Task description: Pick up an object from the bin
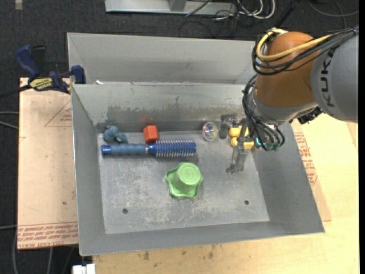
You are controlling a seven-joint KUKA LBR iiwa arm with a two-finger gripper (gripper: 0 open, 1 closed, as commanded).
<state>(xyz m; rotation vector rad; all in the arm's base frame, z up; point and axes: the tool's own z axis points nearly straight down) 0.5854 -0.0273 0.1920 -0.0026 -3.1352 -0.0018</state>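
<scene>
Tool (235,165) hung low over a yellow object at the bin's (85,153) right; open or closed, could not tell. Nearest: yellow object, right at the fingers; shiny ball (209,131) by back wall, green cup (184,180) mid-floor, both apart from it. Probably positioning to grab.

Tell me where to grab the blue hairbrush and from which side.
Take the blue hairbrush by its handle, mid-length, coming straight down from above and closing across its narrow width. It lies flat, lengthwise left to right in the view; the handle is slim, the bristled head wider. Probably best clear of the orange block behind the head.
</scene>
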